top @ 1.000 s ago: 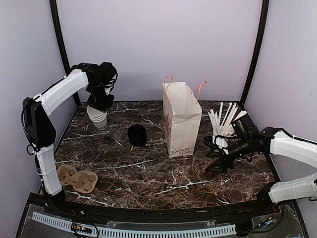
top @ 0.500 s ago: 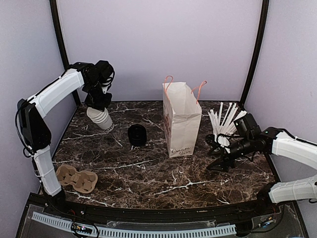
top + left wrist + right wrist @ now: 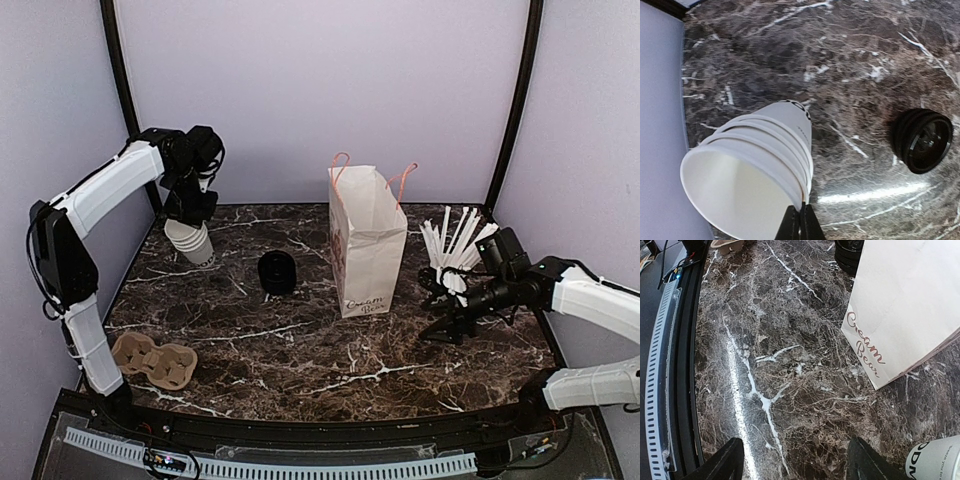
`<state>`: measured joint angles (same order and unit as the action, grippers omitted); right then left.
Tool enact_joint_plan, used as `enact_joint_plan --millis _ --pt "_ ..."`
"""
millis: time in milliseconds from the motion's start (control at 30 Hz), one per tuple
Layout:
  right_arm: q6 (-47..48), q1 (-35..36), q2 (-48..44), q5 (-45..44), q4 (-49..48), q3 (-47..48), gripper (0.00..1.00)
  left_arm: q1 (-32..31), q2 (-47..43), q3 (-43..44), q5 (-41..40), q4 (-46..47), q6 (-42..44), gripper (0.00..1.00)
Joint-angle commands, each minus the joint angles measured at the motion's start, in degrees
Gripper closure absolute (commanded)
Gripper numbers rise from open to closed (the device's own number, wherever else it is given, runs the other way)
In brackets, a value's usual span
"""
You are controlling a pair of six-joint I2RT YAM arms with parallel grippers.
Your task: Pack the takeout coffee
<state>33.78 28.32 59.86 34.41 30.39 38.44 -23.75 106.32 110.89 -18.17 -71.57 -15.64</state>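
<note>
Left claw (image 3: 801, 226): clenched on the rim of the nested cups (image 3: 755, 165), which hang above the far-left corner of the table (image 3: 300, 350).
Right claw (image 3: 795, 462): released and holding nothing, low near the table's right edge, beside the cup of straws (image 3: 448, 283).
Takeout coffee: I find no lidded cup in any view; the black lids (image 3: 277, 272) sit stacked mid-table, left of the paper bag (image 3: 367, 245).
Step, as I judge it: freeing one cup.
How: I'd lift straight and slowly.
</note>
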Motion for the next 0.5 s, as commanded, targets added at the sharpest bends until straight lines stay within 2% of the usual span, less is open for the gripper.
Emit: enact_joint_plan --millis 0,67,100,133,200,233,267,300,333,367,400,433,467 --pt "-0.1 -0.4 -0.4 -0.1 -0.9 -0.5 0.27 -0.1 -8.6 -4.3 13.7 9.4 2.0 1.00" --pt "-0.1 -0.4 -0.3 0.0 -0.8 -0.5 0.27 -0.1 -6.8 -1.9 -3.2 4.3 1.0 1.00" --pt "-0.1 -0.4 -0.5 0.1 -0.8 -0.4 0.27 0.0 -4.9 -1.0 -5.7 2.2 0.5 1.00" --pt "-0.1 -0.5 -0.6 0.0 -0.8 -0.5 0.27 0.3 -4.2 1.2 -0.2 -0.4 0.9 1.00" --pt "-0.1 -0.5 -0.7 0.0 -1.0 -0.6 0.27 1.5 -6.0 -1.5 9.0 4.3 1.4 1.00" --pt "-0.1 -0.5 -0.6 -0.1 -1.0 -0.6 0.27 1.0 -6.9 -2.3 6.0 5.1 0.9 1.00" --pt "-0.1 -0.5 -0.4 -0.2 -1.0 -0.4 0.27 0.6 -6.4 -1.6 -2.1 3.0 -0.5 1.00" --pt "-0.1 -0.5 -0.4 -0.2 -0.9 -0.4 0.27 1.2 -4.8 1.2 -0.7 1.0 -0.9 1.00" --pt "-0.1 -0.5 -0.4 -0.2 -0.9 -0.4 0.27 3.2 -4.7 1.5 12.5 1.0 0.2 1.00" --pt "0.0 -0.6 -0.5 -0.1 -0.9 -0.5 0.27 3.7 -6.8 -1.8 19.4 3.5 0.6 1.00" --pt "0.0 -0.6 -0.5 0.0 -0.9 -0.6 0.27 2.4 -7.9 -3.0 18.1 8.5 0.0 1.00" --pt "0.0 -0.6 -0.4 0.1 -0.9 -0.6 0.27 1.3 -7.4 -1.6 12.2 6.0 0.1 1.00" --pt "0.0 -0.6 -0.3 0.2 -0.8 -0.5 0.27 -0.1 -6.1 0.2 -2.6 3.1 -0.5 1.00"
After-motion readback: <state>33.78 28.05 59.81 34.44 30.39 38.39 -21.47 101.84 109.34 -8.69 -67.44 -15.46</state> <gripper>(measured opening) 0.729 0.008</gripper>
